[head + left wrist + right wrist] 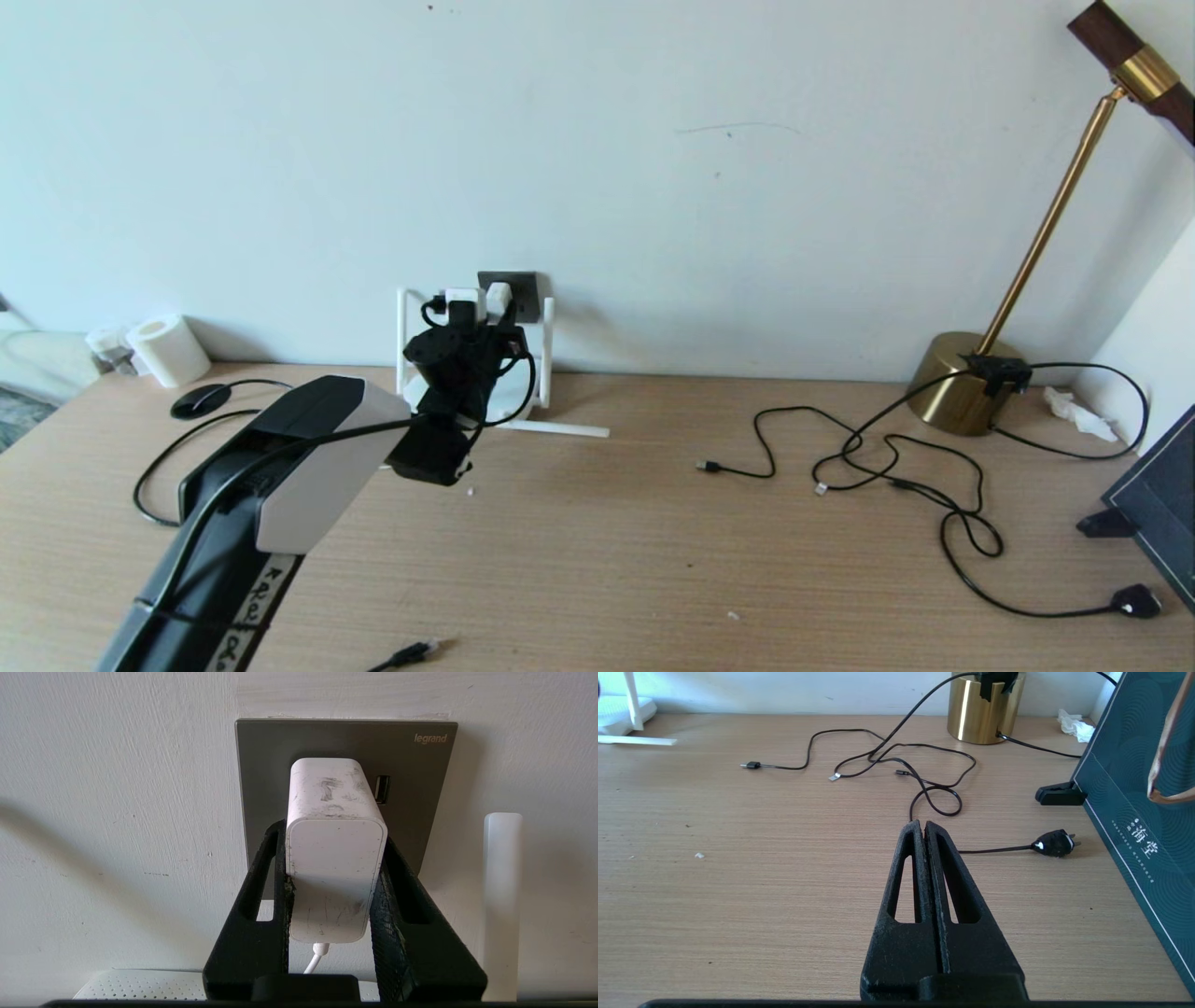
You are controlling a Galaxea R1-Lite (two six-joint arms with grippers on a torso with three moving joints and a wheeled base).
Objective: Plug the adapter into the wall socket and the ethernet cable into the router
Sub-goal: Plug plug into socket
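Note:
My left gripper (334,835) is shut on the adapter (336,858), a white block with a thin white cord hanging from it. The adapter's far end meets the dark grey wall socket (420,788). The head view shows the left gripper (471,322) raised at the wall, with the adapter (499,297) against the socket (523,285). The white router (512,403) sits below, partly hidden by the arm. The ethernet cable (408,655) lies loose at the desk's front edge. My right gripper (923,823) is shut and empty, low over bare desk, and out of the head view.
Router antennas (547,350) stand beside the socket, and one (560,429) lies flat on the desk. Thin black cables (887,457) sprawl to the right, ending in a black plug (1134,600). A brass lamp base (962,392) and a dark panel (1158,504) stand far right. A tissue roll (168,350) sits back left.

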